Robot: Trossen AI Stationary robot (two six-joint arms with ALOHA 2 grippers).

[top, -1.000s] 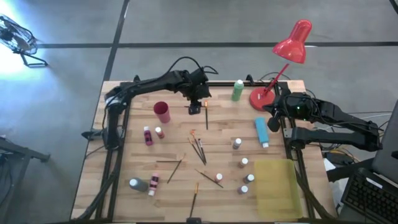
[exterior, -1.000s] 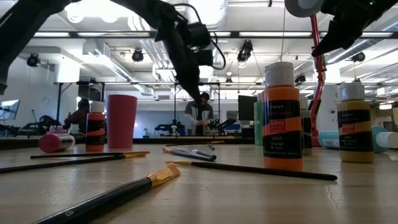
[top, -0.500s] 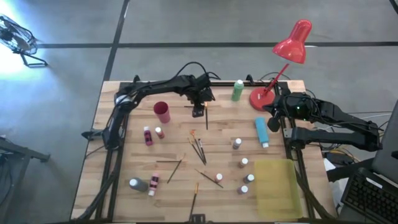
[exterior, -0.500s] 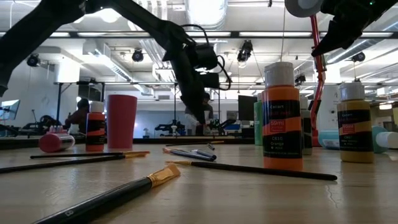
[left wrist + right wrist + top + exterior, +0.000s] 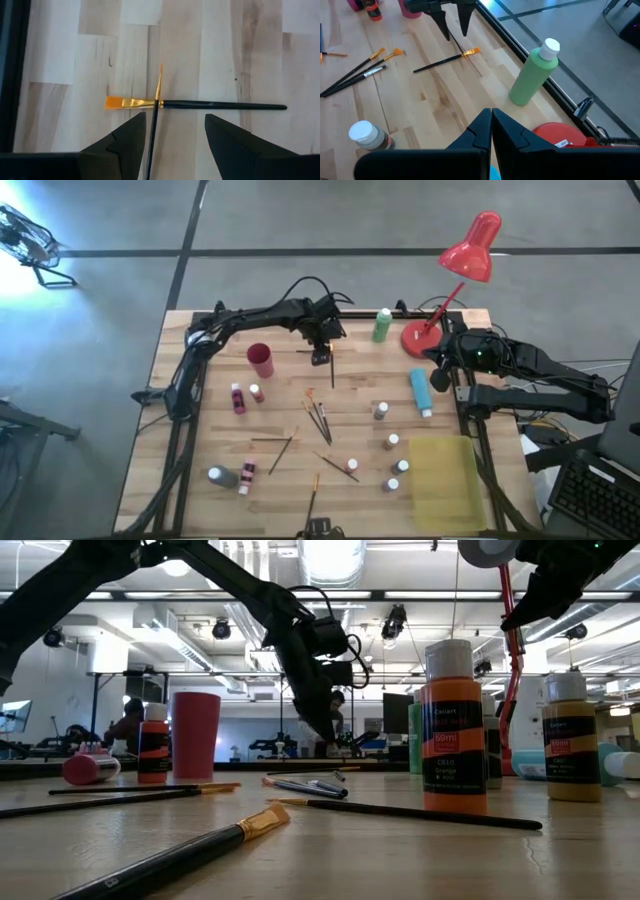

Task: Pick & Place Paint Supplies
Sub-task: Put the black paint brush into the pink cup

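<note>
Left gripper [image 5: 172,145] low over two crossed paintbrushes [image 5: 160,102], fingers spread, nothing held; one brush runs up between fingers, other lies across just ahead; pink cup [image 5: 260,361] nearby; right gripper [image 5: 491,125] closed, empty, near green bottle [image 5: 532,75], blue bottle [image 5: 420,392].

Both slim, jointed arms were matte black, black cables looping over the left arm [image 5: 250,318], each ending in two tapered dark fingers [image 5: 227,145].
</note>
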